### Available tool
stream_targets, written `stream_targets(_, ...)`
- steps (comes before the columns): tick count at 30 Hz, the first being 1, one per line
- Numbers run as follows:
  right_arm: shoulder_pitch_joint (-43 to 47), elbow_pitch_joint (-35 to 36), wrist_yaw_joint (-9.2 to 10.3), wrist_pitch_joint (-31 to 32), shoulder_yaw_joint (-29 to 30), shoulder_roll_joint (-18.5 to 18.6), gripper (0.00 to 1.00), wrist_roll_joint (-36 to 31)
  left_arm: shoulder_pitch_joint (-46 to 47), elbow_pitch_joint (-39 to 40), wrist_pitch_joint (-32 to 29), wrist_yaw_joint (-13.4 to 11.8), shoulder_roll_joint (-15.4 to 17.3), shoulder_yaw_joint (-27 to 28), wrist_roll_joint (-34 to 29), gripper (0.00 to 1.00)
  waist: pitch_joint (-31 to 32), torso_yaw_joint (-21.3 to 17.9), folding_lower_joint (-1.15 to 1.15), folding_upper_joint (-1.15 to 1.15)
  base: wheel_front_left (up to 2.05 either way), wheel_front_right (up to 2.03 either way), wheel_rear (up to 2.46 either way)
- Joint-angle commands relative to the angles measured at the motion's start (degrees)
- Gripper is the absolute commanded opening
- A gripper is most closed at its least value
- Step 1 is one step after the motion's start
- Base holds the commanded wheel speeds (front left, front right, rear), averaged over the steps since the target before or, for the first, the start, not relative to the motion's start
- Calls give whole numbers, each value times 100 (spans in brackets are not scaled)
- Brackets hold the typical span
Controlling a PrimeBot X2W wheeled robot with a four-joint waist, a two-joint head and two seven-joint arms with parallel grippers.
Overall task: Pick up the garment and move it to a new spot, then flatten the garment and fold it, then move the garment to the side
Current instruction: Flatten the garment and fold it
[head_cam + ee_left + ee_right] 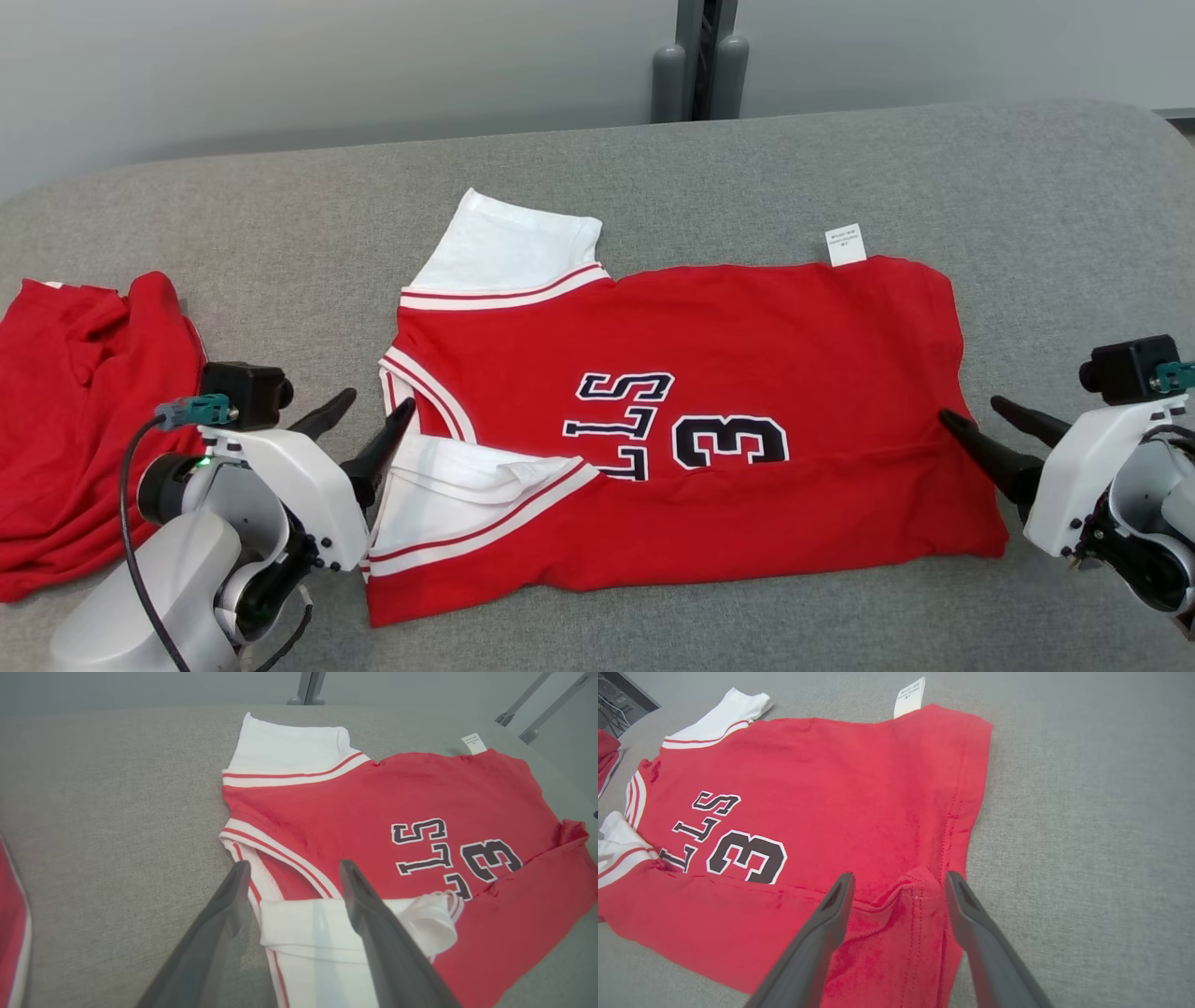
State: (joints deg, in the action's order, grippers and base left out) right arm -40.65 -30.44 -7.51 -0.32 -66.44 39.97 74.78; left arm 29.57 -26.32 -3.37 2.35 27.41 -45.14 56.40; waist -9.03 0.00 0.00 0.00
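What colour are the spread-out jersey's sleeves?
White sleeves, edged with red-and-white stripes; the left wrist view shows them best.

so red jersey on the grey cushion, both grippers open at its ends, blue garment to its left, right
Not quite: the head view shows the garment to its left is red, not blue. The red jersey does lie on the grey cushion, left gripper and right gripper open at its ends.
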Motion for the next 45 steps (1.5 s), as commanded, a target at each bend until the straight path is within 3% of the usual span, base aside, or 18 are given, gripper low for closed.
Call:
stream_targets(1, -64, -82, 3, -303, 67, -12, 100, -98, 98, -62, 169, -131, 7, 96, -68, 100, 28, 6, 0, 0, 0, 0, 0)
stream_targets(9, -32, -454, 4, -1369, 375, -108, 100, -687, -114, 30, 1148, -567, -158, 491, -105, 100, 163, -2, 0, 0, 0, 0, 0)
stream_targets(12, 108, -609, 3, -1499, 1221, -336, 100, -1444, -434, 286, 1669, -834, -287, 665, -205, 100, 241, -30, 0, 0, 0, 0, 0)
stream_targets(14, 413, -493, 4, -1497, 2000, -492, 100, -2032, -622, 523, 1798, -851, -392, 822, -280, 100, 276, -45, 0, 0, 0, 0, 0)
stream_targets(21, 2130, 741, 4, -1490, 4617, -1538, 100, -4364, -1589, 1281, 1852, -927, -919, 1793, -1251, 100, 400, -63, 0, 0, 0, 0, 0)
stream_targets(26, 3144, 1480, 3, -1491, 5619, -2383, 100, -5145, -2200, 1245, 1855, -817, -1391, 2269, -1829, 100, 504, -46, 0, 0, 0, 0, 0)
stream_targets(32, 3704, 1750, 3, -1492, 5920, -2815, 100, -5526, -2566, 729, 1856, -851, -1812, 2538, -2402, 100, 522, -37, 0, 0, 0, 0, 0)
stream_targets(45, 3741, 1740, 3, -1492, 5949, -2911, 100, -5602, -2432, -549, 1857, -1140, -2195, 2782, -2788, 100, 451, -72, 0, 0, 0, 0, 0)
